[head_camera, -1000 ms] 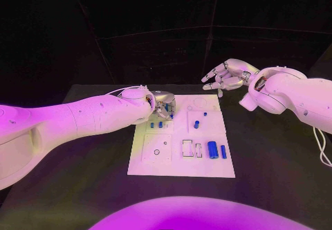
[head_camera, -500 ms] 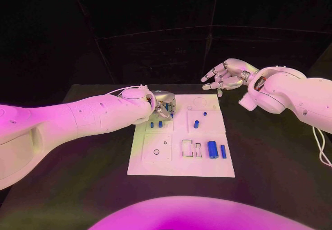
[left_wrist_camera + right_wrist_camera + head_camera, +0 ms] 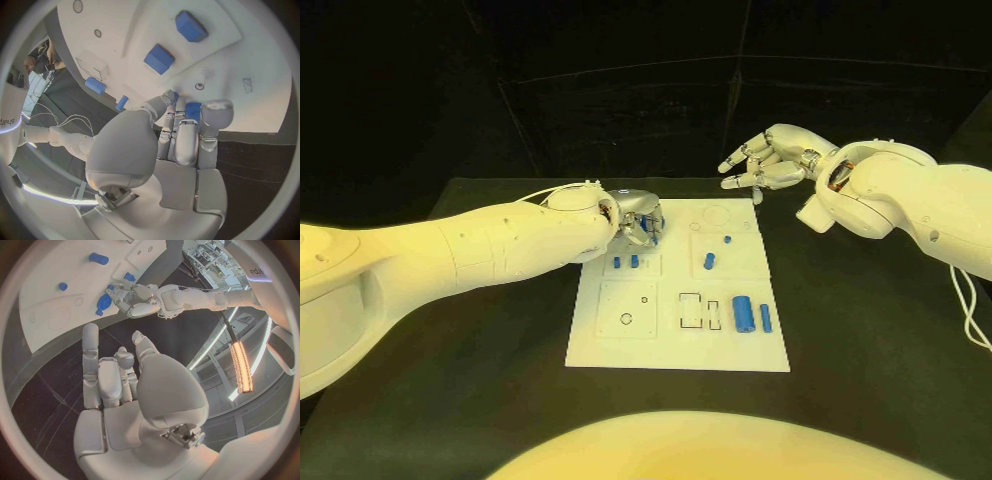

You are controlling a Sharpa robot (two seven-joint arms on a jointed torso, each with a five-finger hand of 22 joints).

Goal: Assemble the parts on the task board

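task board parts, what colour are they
Blue, on the white task board; clearest on the large part in the head view.

White task board (image 3: 678, 340), blue parts (image 3: 743, 313) (black table (image 3: 862, 330)).

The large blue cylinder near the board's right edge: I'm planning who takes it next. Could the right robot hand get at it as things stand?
Probably yes. The large blue cylinder lies uncovered on the task board, the right robot hand hovers empty beyond the far edge, and the left robot hand is busy at the far left corner.
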